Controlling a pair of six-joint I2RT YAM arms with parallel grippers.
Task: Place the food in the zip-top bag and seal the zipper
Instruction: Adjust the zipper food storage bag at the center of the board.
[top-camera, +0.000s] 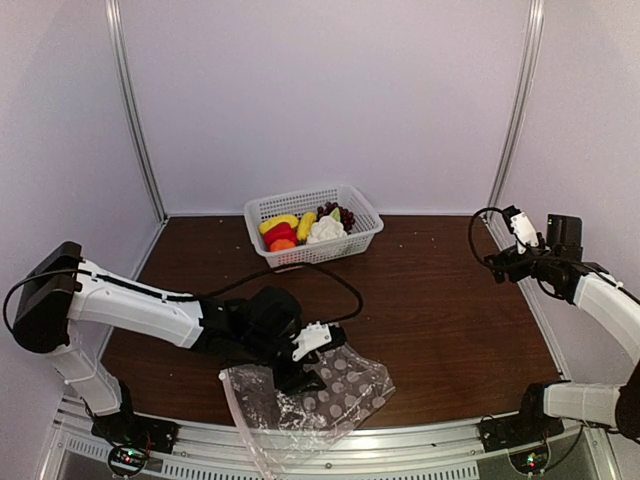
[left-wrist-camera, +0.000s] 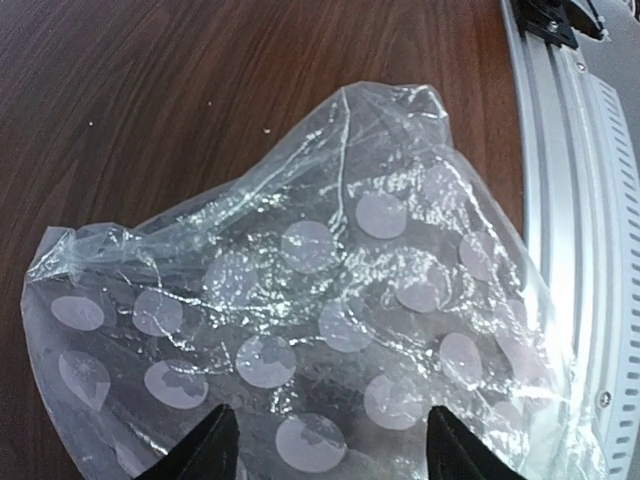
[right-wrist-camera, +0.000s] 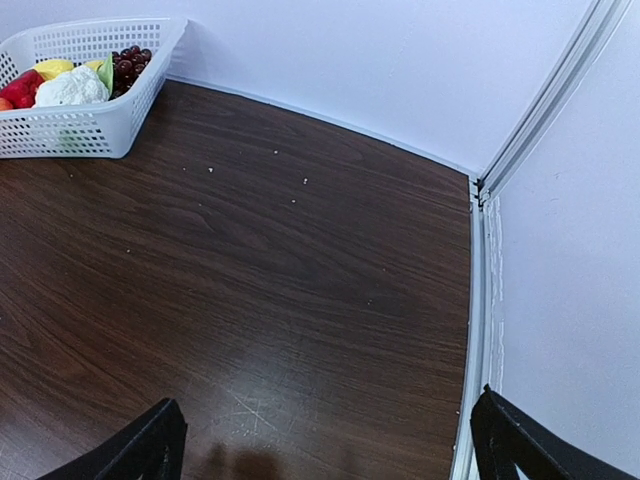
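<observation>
Rear overhead; left wrist close over bag (left-wrist-camera: 330, 300)

Table (top-camera: 440, 300): dark brown wood, flat and shiny.
Back of the table: a white basket (top-camera: 355, 205) full of holes sits here.
Front of the table: a clear bag (top-camera: 345, 385) with pale dots lies crumpled by the front edge.
Little bits: tiny white specks (right-wrist-camera: 293, 201) on the bare wood.
</observation>
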